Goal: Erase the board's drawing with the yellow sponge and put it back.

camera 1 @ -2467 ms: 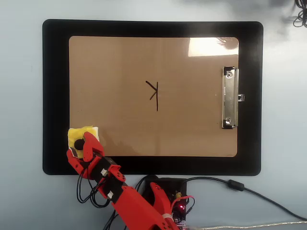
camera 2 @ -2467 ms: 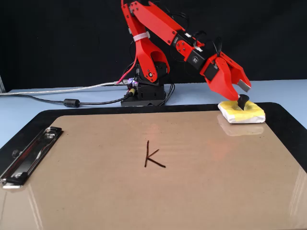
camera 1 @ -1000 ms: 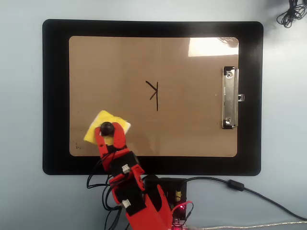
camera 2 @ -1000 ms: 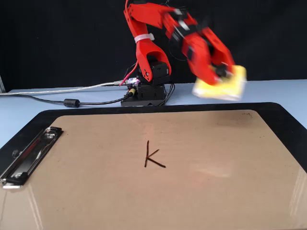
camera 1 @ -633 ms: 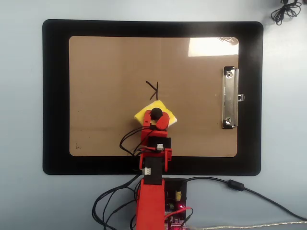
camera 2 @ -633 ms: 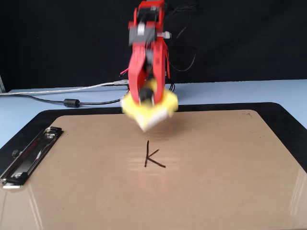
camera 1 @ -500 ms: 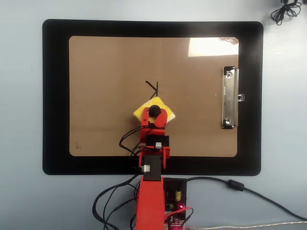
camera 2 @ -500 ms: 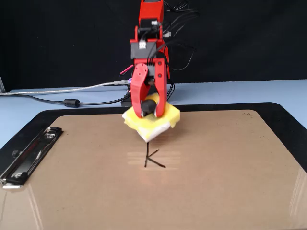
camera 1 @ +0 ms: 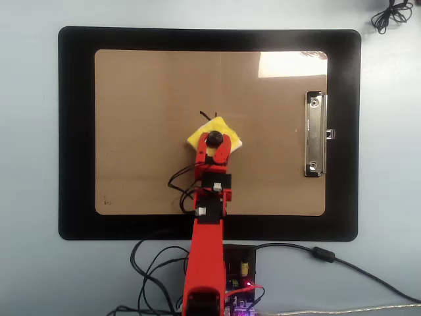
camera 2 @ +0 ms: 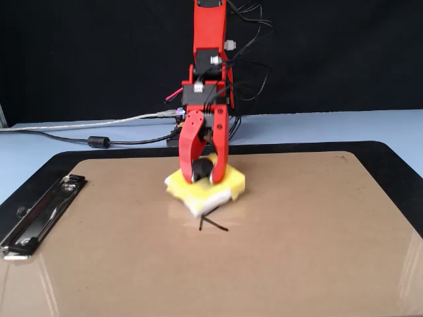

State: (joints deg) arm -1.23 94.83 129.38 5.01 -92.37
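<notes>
The yellow sponge (camera 2: pixel 206 187) is being gripped by its black knob (camera 1: pixel 214 139) in the closed pincer (camera 2: pixel 203 173), resting over the drawing (camera 2: pixel 213 223) on the board (camera 1: pixel 145 118). Judged light, soft; the knob is being used as the handle.

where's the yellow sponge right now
The yellow sponge sits near the middle of the board in the overhead view, held by the gripper and covering most of the drawing, well left of the metal clip.
</notes>
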